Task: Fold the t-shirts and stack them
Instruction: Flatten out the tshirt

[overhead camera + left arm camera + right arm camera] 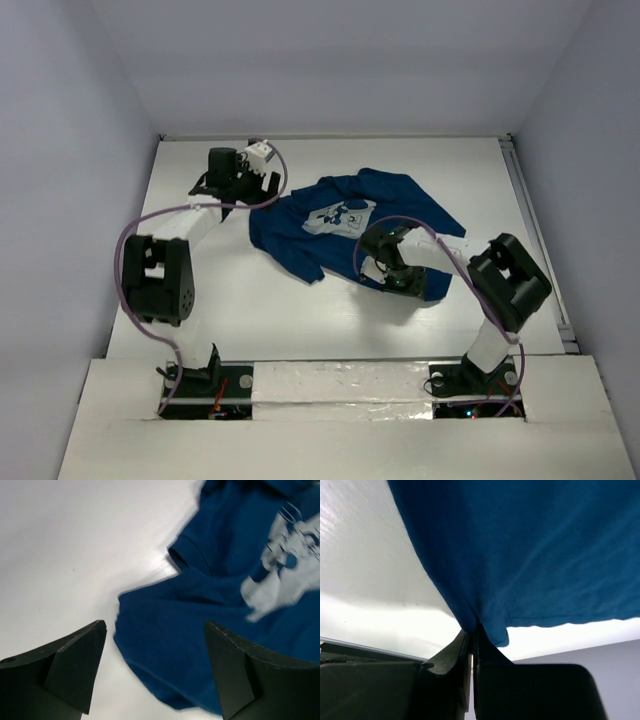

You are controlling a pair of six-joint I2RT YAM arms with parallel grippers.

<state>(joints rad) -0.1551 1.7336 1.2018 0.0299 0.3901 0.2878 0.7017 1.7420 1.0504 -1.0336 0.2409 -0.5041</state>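
A single blue t-shirt (335, 222) with a white chest print (335, 213) lies crumpled in the middle of the white table (220, 290). My left gripper (262, 188) is open at the shirt's left edge. In the left wrist view its gripper (156, 626) hangs above a sleeve and hem of the t-shirt (220, 605), with nothing between the fingers (75, 670). My right gripper (380, 258) is at the shirt's near right part. In the right wrist view that gripper (474, 630) is shut on a pinched fold of the t-shirt (530, 545), and the cloth hangs taut from the jaws.
White walls enclose the table at the back and on both sides. A metal rail (535, 230) runs along the right edge. A raised white ledge (340, 385) at the near edge carries both arm bases. A purple cable (130, 235) loops beside the left arm.
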